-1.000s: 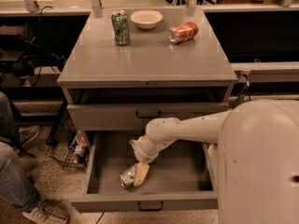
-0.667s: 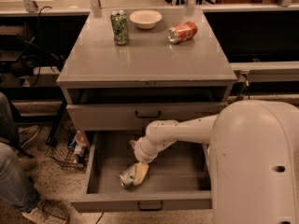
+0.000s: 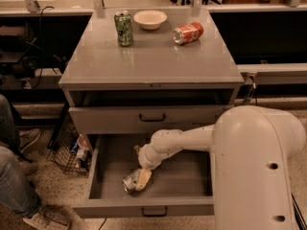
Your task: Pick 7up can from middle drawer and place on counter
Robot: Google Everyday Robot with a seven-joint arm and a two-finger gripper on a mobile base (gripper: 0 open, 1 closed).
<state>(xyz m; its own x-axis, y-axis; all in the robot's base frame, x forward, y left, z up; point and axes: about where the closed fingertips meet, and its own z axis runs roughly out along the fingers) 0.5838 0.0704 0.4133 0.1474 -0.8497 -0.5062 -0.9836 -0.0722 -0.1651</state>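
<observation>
— Well, what's around?
— On the counter (image 3: 153,63): upright green can (image 3: 123,28), bowl (image 3: 150,19), toppled orange-red can (image 3: 188,33).
— The 7up can (image 3: 128,183)?
— Lying sideways near the front of the open middle drawer (image 3: 184,176), end facing front-left. The gripper (image 3: 142,178) is against it; it is open, not gripping the can.

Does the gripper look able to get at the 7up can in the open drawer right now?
Probably yes: the gripper is down inside the open middle drawer, right against the 7up can lying there, with nothing between them.

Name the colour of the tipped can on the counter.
The tipped can is orange-red (camera view). The gripper is in the open grey drawer.
</observation>
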